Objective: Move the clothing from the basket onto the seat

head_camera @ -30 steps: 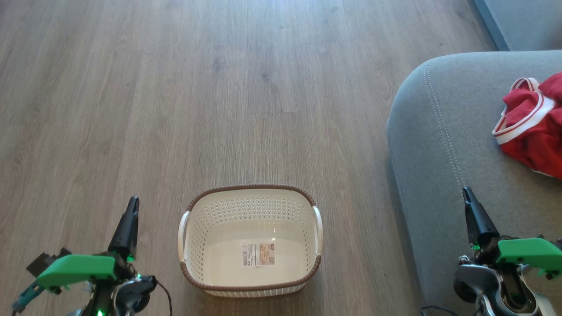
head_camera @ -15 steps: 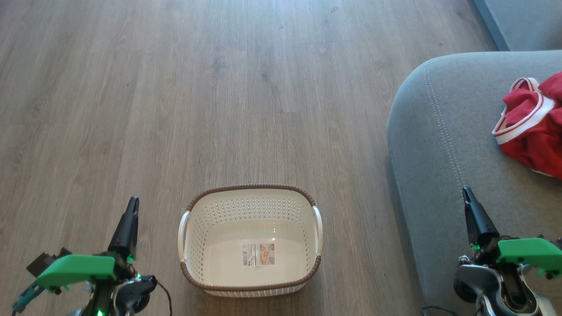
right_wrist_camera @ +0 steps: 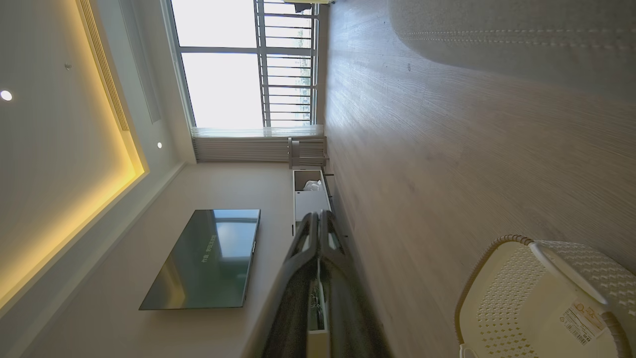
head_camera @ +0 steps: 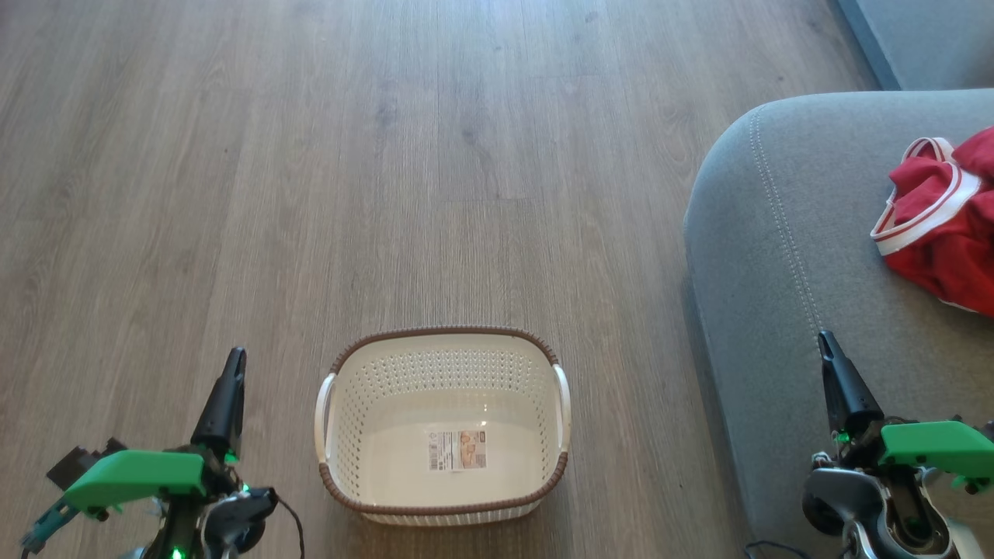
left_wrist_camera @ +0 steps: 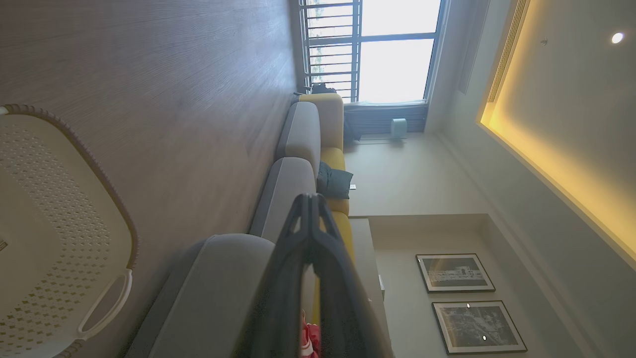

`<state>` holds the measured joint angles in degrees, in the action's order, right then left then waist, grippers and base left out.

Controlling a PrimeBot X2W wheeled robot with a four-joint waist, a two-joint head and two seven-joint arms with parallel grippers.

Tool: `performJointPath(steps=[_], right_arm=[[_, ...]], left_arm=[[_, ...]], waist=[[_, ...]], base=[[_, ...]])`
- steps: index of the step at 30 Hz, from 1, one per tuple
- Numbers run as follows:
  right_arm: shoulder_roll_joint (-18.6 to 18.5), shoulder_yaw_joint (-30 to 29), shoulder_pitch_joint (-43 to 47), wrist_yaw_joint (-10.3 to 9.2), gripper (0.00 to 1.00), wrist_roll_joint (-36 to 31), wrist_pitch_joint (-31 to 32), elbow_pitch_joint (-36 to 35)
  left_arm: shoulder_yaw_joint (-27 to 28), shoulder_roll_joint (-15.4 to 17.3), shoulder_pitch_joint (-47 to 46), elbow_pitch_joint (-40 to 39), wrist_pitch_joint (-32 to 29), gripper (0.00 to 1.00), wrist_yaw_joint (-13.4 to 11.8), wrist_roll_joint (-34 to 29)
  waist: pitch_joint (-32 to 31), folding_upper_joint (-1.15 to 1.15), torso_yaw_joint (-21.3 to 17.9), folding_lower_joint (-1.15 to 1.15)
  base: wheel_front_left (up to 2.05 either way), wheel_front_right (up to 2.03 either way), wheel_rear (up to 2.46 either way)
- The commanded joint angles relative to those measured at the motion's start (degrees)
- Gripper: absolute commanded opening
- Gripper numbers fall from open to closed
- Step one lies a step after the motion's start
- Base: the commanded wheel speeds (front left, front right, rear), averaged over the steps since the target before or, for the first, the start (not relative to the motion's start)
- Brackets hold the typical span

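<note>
I see clothing point(head_camera: 943, 233) on the seat point(head_camera: 776, 256) at three o'clock, basket point(head_camera: 443, 331) at six; left end effector point(head_camera: 235, 355) and right end effector point(head_camera: 825, 338) both clenched.

The clothing point(head_camera: 943, 225) runs out of the head view at the right edge, so its full extent cannot be told. The seat point(head_camera: 839, 233) under it is also cut by the right and bottom edges. In the left wrist view the dark fingers point(left_wrist_camera: 283, 288) of the left gripper point(left_wrist_camera: 309, 198) cover nearly all the red fabric, and only a small scrap shows between them at the bottom edge. The basket point(left_wrist_camera: 74, 223) is cut there by the left edge, and in the right wrist view by the right and bottom edges. The print on its paper label point(head_camera: 457, 450) is too small to read (the same goes for the pale characters on the television point(right_wrist_camera: 206, 258)).
</note>
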<state>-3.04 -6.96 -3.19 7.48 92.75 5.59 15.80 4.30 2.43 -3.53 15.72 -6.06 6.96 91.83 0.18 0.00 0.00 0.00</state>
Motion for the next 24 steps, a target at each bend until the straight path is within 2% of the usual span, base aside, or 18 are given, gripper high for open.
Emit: performJointPath(steps=[1,24], right_arm=[[-0.28,1.02,-2.94,0.01,0.0,-0.11,0.43,-1.81],[-0.16,0.84,-2.96,0.01,0.0,-0.25,0.58,-1.8]], left_arm=[[2.21,0.44,-2.66,-1.66,-0.42,0.0,0.53,0.34],[2.21,0.44,-2.66,-1.66,-0.42,0.0,0.53,0.34]], waist=[[0.0,0.0,0.0,0.0],[0.0,0.0,0.0,0.0]], base=[[0.0,0.0,0.0],[0.0,0.0,0.0]])
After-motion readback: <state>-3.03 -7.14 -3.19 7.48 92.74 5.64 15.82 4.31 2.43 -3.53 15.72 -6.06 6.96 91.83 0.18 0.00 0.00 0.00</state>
